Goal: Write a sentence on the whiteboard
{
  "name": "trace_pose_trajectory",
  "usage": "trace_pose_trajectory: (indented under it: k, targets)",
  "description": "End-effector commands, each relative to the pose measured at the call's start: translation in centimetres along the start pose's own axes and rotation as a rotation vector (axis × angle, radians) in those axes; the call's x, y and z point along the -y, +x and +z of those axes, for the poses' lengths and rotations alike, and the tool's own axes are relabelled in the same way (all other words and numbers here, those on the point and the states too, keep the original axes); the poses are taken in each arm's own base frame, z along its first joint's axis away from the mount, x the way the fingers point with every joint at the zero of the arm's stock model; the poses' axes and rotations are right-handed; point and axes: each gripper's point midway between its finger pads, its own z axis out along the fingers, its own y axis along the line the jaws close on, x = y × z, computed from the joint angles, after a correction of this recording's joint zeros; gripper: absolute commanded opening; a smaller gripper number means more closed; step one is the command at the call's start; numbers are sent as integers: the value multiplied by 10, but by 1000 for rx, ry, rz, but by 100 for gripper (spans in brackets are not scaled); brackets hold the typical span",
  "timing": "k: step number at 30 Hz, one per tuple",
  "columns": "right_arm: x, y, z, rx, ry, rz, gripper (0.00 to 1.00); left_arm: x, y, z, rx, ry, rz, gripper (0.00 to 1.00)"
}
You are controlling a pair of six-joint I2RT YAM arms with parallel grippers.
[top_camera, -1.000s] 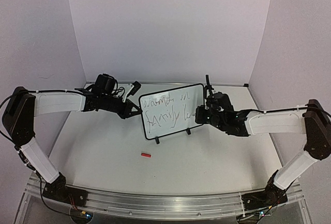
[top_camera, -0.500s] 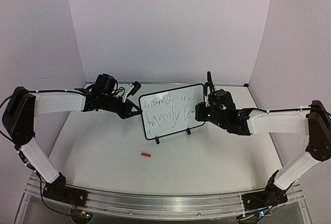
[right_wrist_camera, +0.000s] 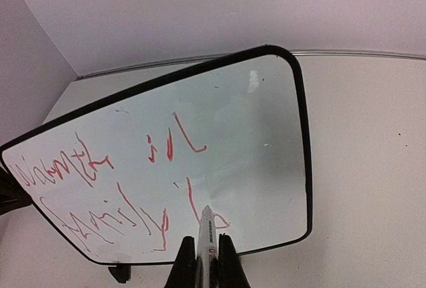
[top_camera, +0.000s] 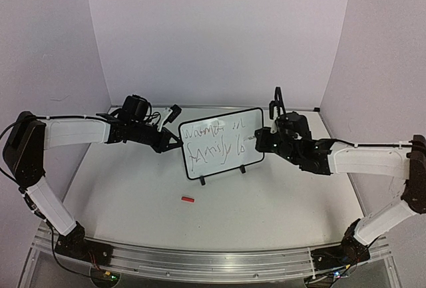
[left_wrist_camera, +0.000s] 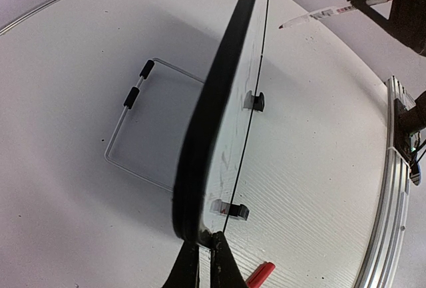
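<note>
Whiteboard (top_camera: 221, 143) stands on the table (top_camera: 133, 188), our left gripper (top_camera: 178, 140) pinching its left edge. Our right gripper (top_camera: 261, 140), clamped on the marker (right_wrist_camera: 206, 235), has slid right; its tip sits at the end of the sentence (top_camera: 213, 140).

Upper line of sentence (top_camera: 214, 138) reads roughly "Warmth in"
</note>
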Motion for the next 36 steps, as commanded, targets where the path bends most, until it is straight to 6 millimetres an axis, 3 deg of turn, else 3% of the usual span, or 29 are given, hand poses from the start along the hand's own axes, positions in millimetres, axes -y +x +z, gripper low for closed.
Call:
trace_pose_trajectory:
  k: [1, 19, 36]
  targets:
    - [11, -19, -18, 63, 34, 31, 0, -13, 10, 4, -50, -60, 18, 0]
    - [5, -12, 11, 41, 61, -27, 0, -14, 11, 6, -56, -61, 16, 0]
    - [16, 16, 26, -15, 106, -42, 0, -15, 11, 5, -55, -62, 17, 0]
